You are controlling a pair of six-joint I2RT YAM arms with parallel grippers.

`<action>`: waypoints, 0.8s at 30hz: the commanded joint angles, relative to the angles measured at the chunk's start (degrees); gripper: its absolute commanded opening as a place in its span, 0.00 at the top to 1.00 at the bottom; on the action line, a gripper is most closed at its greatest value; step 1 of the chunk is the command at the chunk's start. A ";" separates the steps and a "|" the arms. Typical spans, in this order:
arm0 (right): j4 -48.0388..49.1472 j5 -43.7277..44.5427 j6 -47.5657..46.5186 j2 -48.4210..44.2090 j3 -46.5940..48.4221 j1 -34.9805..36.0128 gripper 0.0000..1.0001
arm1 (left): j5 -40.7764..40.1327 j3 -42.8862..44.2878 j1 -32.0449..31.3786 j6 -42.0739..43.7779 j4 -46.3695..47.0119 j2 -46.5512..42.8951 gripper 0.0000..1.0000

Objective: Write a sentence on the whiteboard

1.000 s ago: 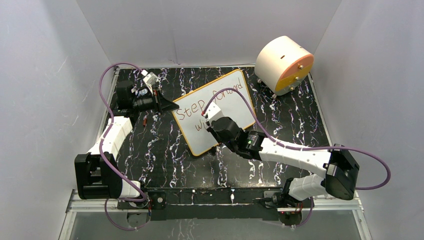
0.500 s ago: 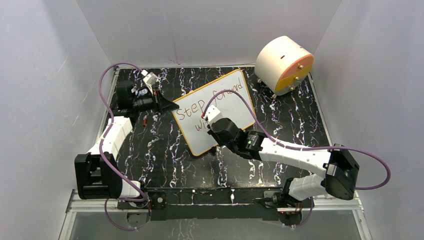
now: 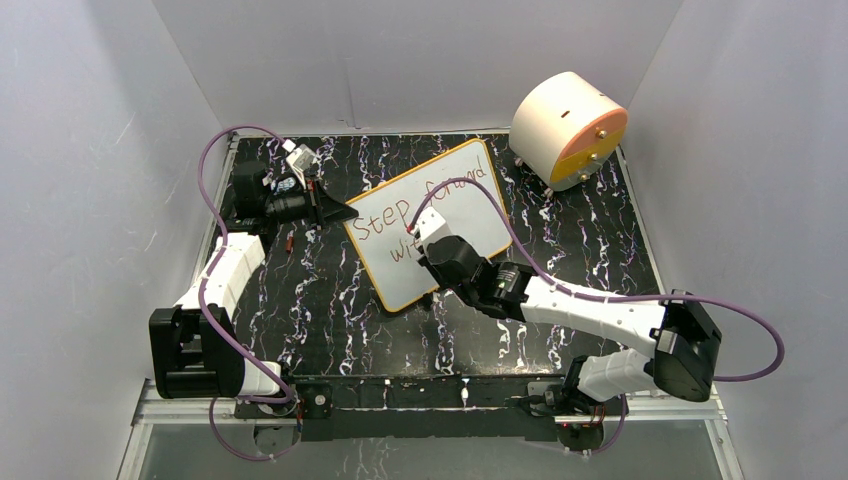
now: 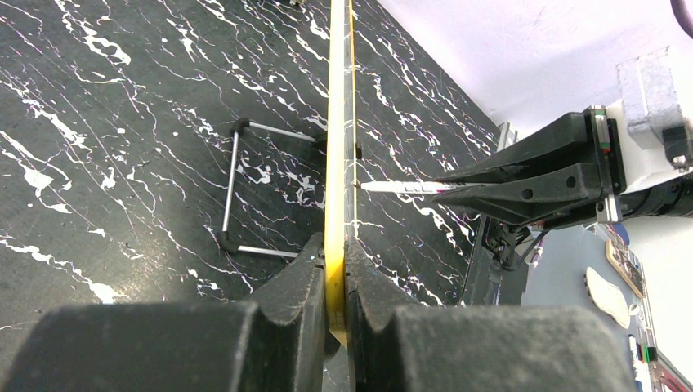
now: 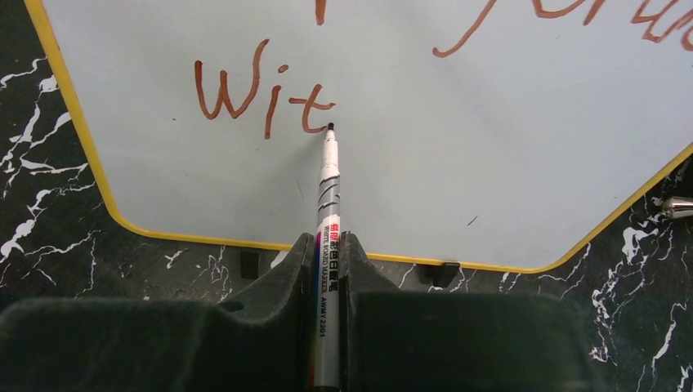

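The whiteboard (image 3: 470, 210) with its orange-yellow frame stands tilted at the middle of the table. My left gripper (image 3: 340, 212) is shut on its left edge; the left wrist view shows the yellow frame (image 4: 336, 163) edge-on between the jaws. My right gripper (image 3: 425, 245) is shut on a white marker (image 5: 327, 237), its tip at the board just right of the "t". The sentence (image 5: 261, 94) reads "Step forward" on the upper line and "Wit" on the lower, in reddish-brown. The right arm hides part of the lower line from above.
A round peach-and-orange drum (image 3: 568, 128) stands at the back right. A thin metal wire stand (image 4: 245, 188) lies on the black marbled table behind the board. A small red piece (image 3: 290, 241) lies near the left arm. White walls enclose the table.
My right gripper has shifted slightly right and toward me along the lower line with the marker. The left gripper and the board have not moved.
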 commanded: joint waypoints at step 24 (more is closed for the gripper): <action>8.49 0.40 -3.77 0.60 4.39 -2.17 1.00 | 1.83 0.21 -0.88 2.54 -2.93 0.25 1.00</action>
